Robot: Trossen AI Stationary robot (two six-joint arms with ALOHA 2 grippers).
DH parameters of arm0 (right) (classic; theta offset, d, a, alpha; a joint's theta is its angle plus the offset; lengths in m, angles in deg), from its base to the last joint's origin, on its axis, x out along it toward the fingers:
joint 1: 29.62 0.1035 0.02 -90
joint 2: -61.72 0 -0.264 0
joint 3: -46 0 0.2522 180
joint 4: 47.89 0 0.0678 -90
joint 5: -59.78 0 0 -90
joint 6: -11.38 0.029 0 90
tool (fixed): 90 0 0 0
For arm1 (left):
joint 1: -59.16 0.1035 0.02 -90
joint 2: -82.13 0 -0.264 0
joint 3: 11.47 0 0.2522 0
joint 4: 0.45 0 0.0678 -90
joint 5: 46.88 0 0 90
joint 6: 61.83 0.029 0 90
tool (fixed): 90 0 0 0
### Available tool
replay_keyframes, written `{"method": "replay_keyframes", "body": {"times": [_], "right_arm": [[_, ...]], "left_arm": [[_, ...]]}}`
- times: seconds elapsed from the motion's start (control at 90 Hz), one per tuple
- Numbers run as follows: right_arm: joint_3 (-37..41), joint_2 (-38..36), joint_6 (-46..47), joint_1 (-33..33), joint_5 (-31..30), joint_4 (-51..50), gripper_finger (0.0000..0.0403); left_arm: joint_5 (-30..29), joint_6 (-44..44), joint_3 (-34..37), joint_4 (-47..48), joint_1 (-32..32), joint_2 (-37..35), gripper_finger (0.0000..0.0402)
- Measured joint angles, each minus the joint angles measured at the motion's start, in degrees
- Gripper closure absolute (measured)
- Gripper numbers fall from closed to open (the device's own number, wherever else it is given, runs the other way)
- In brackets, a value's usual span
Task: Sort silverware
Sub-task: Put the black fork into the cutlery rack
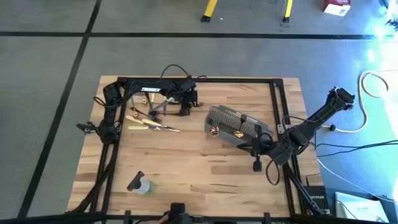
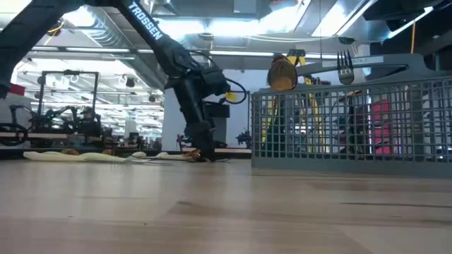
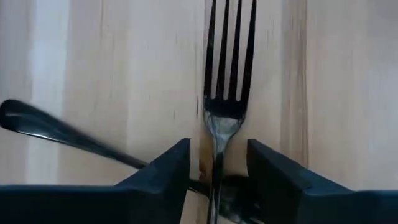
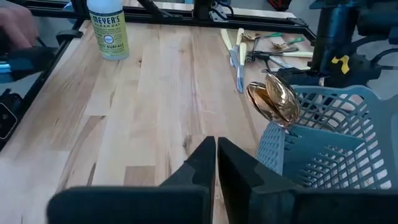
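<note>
A black fork (image 3: 227, 74) lies flat on the wooden table (image 1: 199, 174), its handle running straight down between the two dark fingers (image 3: 165, 171) of the left gripper (image 3: 214, 171), tines pointing away from the wrist; the fingers stand narrowly apart on either side of the handle, and whether they press it cannot be told. A dark-handled utensil (image 3: 56, 130) crosses at a slant beside it and passes under the near finger. In the high view this gripper (image 1: 163, 111) is at about ten o'clock from the table's middle, down at the table among the loose silverware (image 1: 152, 121), a scatter of pale gold and dark pieces lying just beside one another. Toward three o'clock from that scatter, near the table's middle, sits the grey mesh basket (image 1: 239, 124), with a gold spoon (image 4: 273, 99) standing bowl-up at its corner and a fork (image 2: 345, 67) rising above its rim in the low view. The right gripper (image 4: 216, 158) hovers over bare wood just at the basket's five o'clock side, its fingers pressed together with nothing between them. A clear bottle (image 1: 142, 185) with a dark cap stands upright at about seven o'clock near the table's front edge, well apart from the utensils.
</note>
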Motion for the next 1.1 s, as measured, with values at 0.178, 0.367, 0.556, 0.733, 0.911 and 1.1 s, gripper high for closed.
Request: {"method": "replay_keyframes", "body": {"times": [0.178, 0.367, 0.556, 0.733, 0.911, 1.1], "right_arm": [[0.00, 0.00, 0.25, 0.00, -0.07, 0.00, 0.0402], [0.00, 0.00, 0.05, 0.00, -0.14, 0.05, 0.0402], [0.00, 0.00, 0.09, 0.00, -0.45, 0.48, 0.0402], [0.00, 0.00, 0.65, 0.00, -0.46, 0.62, 0.0402], [0.00, -0.14, -4.11, 0.00, -1.13, 7.67, 0.0402], [-1.29, -2.00, -7.31, 0.00, -3.54, 8.95, 0.0402]], "left_arm": [[-0.41, 1.26, -0.20, 3.43, 0.40, 0.00, 0.0328], [-1.38, 0.71, -0.15, 4.64, -0.13, -0.02, 0.0392], [-5.23, 0.13, -0.09, 4.63, -2.75, -0.02, 0.0400], [-6.01, -5.50, -0.82, 6.45, -4.99, -1.25, 0.0401], [-6.36, -10.69, -1.86, 5.44, -5.68, -7.47, 0.0401], [-8.68, -15.89, -1.73, 7.52, -5.51, -14.59, 0.0401]]}}
